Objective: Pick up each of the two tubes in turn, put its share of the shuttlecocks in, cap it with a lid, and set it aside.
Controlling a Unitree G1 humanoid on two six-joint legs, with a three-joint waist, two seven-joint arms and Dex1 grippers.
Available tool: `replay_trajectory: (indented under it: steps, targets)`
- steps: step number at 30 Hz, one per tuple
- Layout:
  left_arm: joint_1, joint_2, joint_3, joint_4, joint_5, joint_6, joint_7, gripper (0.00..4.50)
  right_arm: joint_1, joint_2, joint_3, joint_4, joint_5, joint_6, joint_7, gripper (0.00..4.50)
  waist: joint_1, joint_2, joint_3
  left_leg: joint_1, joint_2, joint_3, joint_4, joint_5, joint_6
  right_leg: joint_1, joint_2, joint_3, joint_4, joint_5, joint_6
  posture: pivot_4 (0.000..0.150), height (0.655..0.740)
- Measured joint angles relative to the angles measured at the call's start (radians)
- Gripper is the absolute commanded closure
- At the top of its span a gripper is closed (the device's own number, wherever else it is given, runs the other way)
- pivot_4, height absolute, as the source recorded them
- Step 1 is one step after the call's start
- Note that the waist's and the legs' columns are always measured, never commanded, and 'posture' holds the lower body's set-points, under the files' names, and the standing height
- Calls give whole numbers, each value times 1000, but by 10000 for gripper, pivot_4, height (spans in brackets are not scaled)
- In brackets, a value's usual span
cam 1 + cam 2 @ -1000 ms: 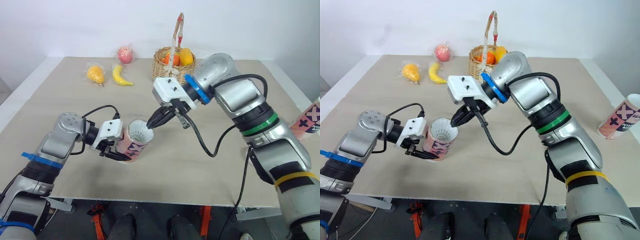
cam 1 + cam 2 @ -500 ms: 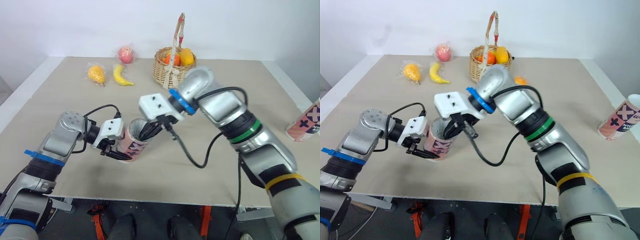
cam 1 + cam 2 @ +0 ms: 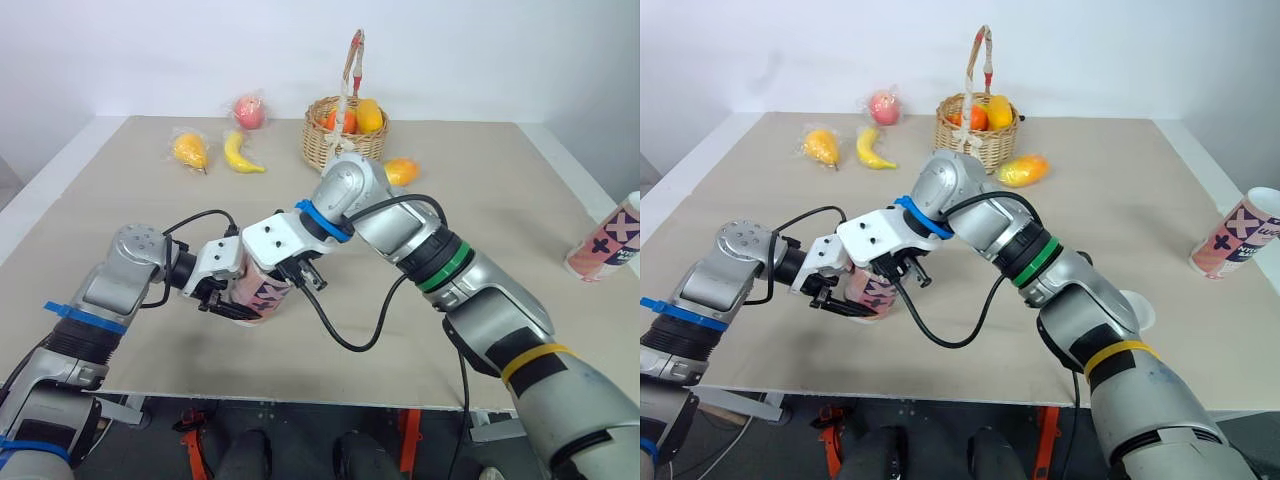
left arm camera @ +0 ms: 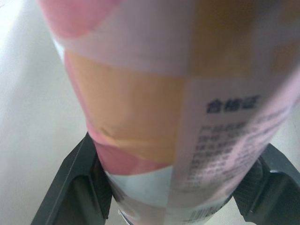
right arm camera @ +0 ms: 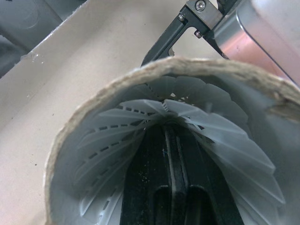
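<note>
Left gripper (image 4: pixel 176 187) is clamping the pink patterned cardboard tube (image 3: pixel 262 293) tight, tilting it low over the beige table (image 3: pixel 140 205), mouth facing the right arm for loading. Right gripper (image 5: pixel 171 140), fingers pressed together, is reaching inside, likely seating the white plastic shuttlecock (image 5: pixel 117 117).

My arms are silver-grey shells. My left arm (image 3: pixel 128 268) has blue tape bands; my right arm (image 3: pixel 400 225) wears a blue ring, a green ring and yellow tape. Black cables (image 3: pixel 345 340) loop to white wrist blocks (image 3: pixel 275 238), and my right gripper (image 5: pixel 168 140) has black fingers (image 5: pixel 151 187)
</note>
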Motion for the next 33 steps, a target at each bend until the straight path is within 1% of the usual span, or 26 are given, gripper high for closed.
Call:
replay_trajectory:
  steps: [3, 4, 6, 7, 10, 13, 17, 18, 19, 20, 23, 24, 27, 30, 31, 33]
  targets:
    - [0, -3, 0, -5, -1, 0, 0, 15981, -6, -4, -35, 21, 60, 48, 23, 44114, 1, 0, 0, -2, -1, -1, 0, 0, 0, 0, -1, 0, 0, 0, 1, 1500, 7400]
    - [0, -5, 0, -7, -2, -1, 0, 15981, -24, -16, -58, 36, 110, 72, 26, 44114, 1, 0, 0, -4, -1, -1, 0, 0, 0, -1, -2, 0, 0, 1, 1, 1500, 7400]
    - [0, -9, 0, -7, -2, -1, -1, 15981, -54, -40, -86, 43, 154, 87, 27, 44114, 1, 0, 0, -4, -1, -2, 0, 0, 0, -1, -3, 0, 0, 3, 4, 1500, 7400]
    - [-1, -13, 0, -7, -2, -1, -2, 15981, -88, -71, -107, 47, 195, 94, 28, 44114, 2, 0, 0, -5, -2, -2, 0, 0, 0, -1, -4, 0, 0, 3, 4, 1500, 7400]
    - [-1, -21, 0, -4, -1, -3, -2, 15981, -102, -114, -125, 46, 240, 98, 29, 44114, 2, 0, 0, -5, -4, -2, 0, 0, 0, -1, -7, -1, -1, 2, 4, 1500, 7400]
    - [-3, -27, 0, -1, -1, -6, -2, 15981, -91, -167, -122, 37, 266, 94, 29, 44114, 2, 0, 0, -6, -5, 2, 1, 0, 0, -1, -11, -2, -1, 2, 6, 1500, 7400]
    - [-4, -32, 2, 0, -2, -13, -2, 15981, -60, -238, -130, 24, 256, 75, 29, 44114, 2, 0, 0, -7, -8, 4, 1, 0, 0, -1, -15, -2, -1, 0, 9, 1500, 7400]
    - [-4, -37, 3, 0, -3, -16, 0, 15981, -32, -258, -152, -5, 255, 69, 22, 44114, 3, 0, 0, -8, -9, 3, 0, 0, 0, -1, -15, -2, -1, 0, 10, 1500, 7400]
    - [8, -48, 16, -1, -13, -22, 12, 15981, 36, -302, -221, -65, 258, 57, -16, 44114, 7, 0, 0, -12, -9, 4, 2, 1, 0, -2, -17, -3, -2, -1, 12, 1500, 7400]
    - [9, -52, 19, -2, -17, -23, 14, 15981, 52, -313, -236, -74, 258, 60, -27, 44114, 7, 0, 0, -13, -9, 4, 2, 1, 0, -3, -17, -3, -2, 0, 12, 1500, 7400]
    - [26, -94, 30, -14, -29, -24, 59, 15981, 156, -350, -329, -181, 285, 85, -93, 44114, 13, -1, 1, -15, -9, 3, 2, 1, 0, -3, -18, -3, -3, -1, 13, 1500, 7400]
    - [44, -141, 43, -32, -62, -19, 85, 15981, 258, -387, -411, -281, 317, 132, -147, 44114, 22, -2, 1, -17, -10, 2, 2, 0, 0, -3, -18, -5, -4, -1, 14, 1500, 7400]
    - [79, -207, 48, -66, -119, -10, 125, 15981, 434, -486, -533, -393, 354, 233, -221, 44114, 27, -4, 4, -22, -10, 1, 2, 0, 0, -8, -19, -5, -3, -1, 14, 1500, 7400]
    - [84, -244, 59, -95, -149, -4, 170, 15981, 554, -581, -634, -480, 372, 298, -270, 44114, 22, -2, 6, -20, -10, 2, 0, -1, 1, -8, -16, -4, -3, -1, 12, 1500, 7400]
    - [86, -253, 60, -103, -158, -4, 179, 15981, 572, -599, -650, -485, 372, 307, -275, 44114, 21, -2, 6, -19, -10, 2, 0, -1, 1, -8, -15, -4, -3, -1, 11, 1500, 7400]
    - [90, -308, 56, -102, -174, -4, 209, 15981, 675, -693, -690, -482, 350, 296, -284, 44114, 22, -2, 6, -17, -10, 2, 0, -1, 1, -5, -14, -5, -3, -1, 11, 1500, 7400]
